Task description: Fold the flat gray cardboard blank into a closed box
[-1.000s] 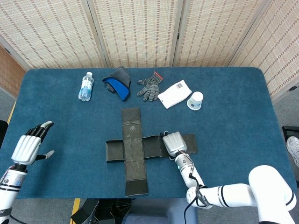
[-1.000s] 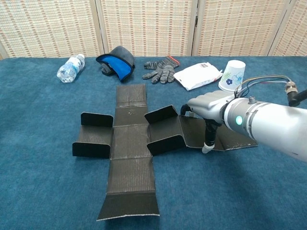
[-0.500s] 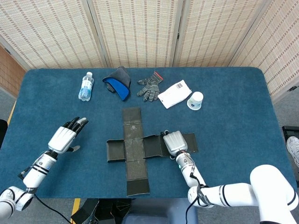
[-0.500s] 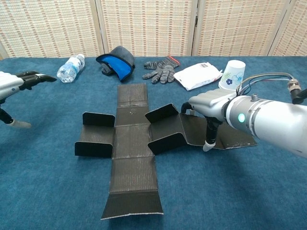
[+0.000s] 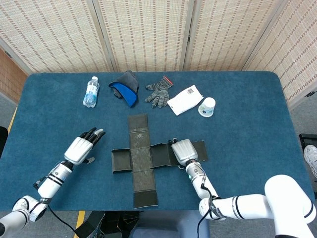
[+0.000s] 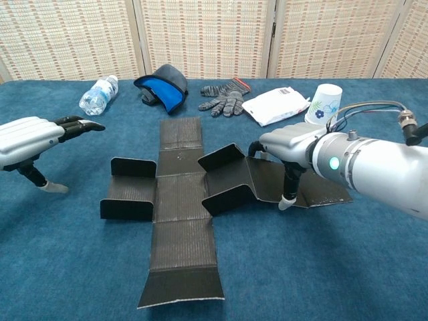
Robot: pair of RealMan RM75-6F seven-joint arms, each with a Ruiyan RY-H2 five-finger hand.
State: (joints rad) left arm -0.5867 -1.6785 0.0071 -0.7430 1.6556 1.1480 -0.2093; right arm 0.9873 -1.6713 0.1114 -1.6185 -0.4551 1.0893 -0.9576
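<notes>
Apparently empty paper cup (image 5: 207,106), upside down.

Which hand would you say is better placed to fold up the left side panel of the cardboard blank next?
Left. The left hand hovers open just beside the cardboard blank's left panel, while the right hand rests on the right panel across the blank.
</notes>
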